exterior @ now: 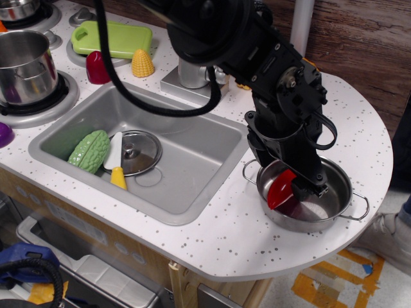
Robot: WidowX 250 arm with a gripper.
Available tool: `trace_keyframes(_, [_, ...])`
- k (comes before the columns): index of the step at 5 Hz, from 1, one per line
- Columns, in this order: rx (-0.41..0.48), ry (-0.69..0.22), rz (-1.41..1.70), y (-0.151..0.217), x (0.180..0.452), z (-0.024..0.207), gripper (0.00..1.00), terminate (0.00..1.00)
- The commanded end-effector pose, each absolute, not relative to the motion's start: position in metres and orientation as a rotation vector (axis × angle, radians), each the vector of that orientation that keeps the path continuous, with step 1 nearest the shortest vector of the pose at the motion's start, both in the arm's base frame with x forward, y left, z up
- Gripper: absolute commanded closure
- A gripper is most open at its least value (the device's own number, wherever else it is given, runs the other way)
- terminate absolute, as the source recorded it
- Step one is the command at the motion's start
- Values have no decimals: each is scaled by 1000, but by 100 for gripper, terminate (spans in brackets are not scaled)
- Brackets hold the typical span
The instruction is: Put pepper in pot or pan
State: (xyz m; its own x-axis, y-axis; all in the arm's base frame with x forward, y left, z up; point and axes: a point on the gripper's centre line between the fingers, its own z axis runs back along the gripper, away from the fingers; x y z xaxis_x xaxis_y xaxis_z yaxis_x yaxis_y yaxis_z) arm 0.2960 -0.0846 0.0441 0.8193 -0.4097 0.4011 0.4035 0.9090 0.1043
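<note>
One view: looking down across a white speckled counter (359, 122) from its front edge.
Far left: a purple toy (5, 135) is sitting at the frame edge; a tall steel pot (24, 67) is standing on the burner behind it.
Back left: a dark red rounded toy (99, 67) and a corn piece (142, 63) are resting in front of a green tray (110, 39).
Sink (192, 186): a ridged green vegetable (89, 151) is lying beside a glass lid (136, 153); a white-and-yellow piece (116, 163) is lying between them.
Arm: black, reaching in from the top and bending down over the right part of the counter.
Gripper (302, 190): hanging inside the pan's rim, fingers opened beside the pepper's upper end.
Pepper (281, 190): glossy red, released in the left half of the pan; whether it is touching the pan floor, cannot tell.
Pan (334, 192): wide, shallow, steel, sitting near the counter's front right edge, loop handles showing at left and right.
</note>
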Motion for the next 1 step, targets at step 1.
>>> trace_keyframes(1, [12, -460, -442, -88, 299, 51, 0, 100])
